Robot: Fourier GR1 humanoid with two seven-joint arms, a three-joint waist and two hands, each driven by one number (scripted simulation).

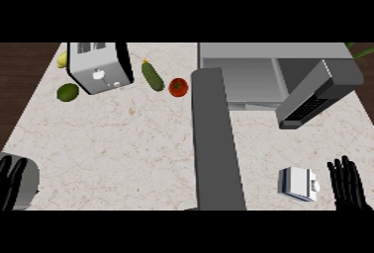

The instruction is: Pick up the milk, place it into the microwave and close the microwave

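Observation:
The milk [298, 183] is a small white carton with blue sides, standing on the counter at the lower right. My right hand [349, 187] is just right of it, open with fingers pointing up, not touching it. The microwave [274, 74] stands at the back right with its cavity exposed. Its door [217, 143] is swung wide open and reaches toward me as a long grey slab left of the milk. My left hand [10, 181] rests open at the lower left edge.
A silver toaster [99, 66] stands at the back left, with a lime [67, 92], a yellow lemon [62, 60], a green cucumber [152, 75] and a red tomato [178, 87] around it. The marble counter [116, 143] ends at dark wood on the left.

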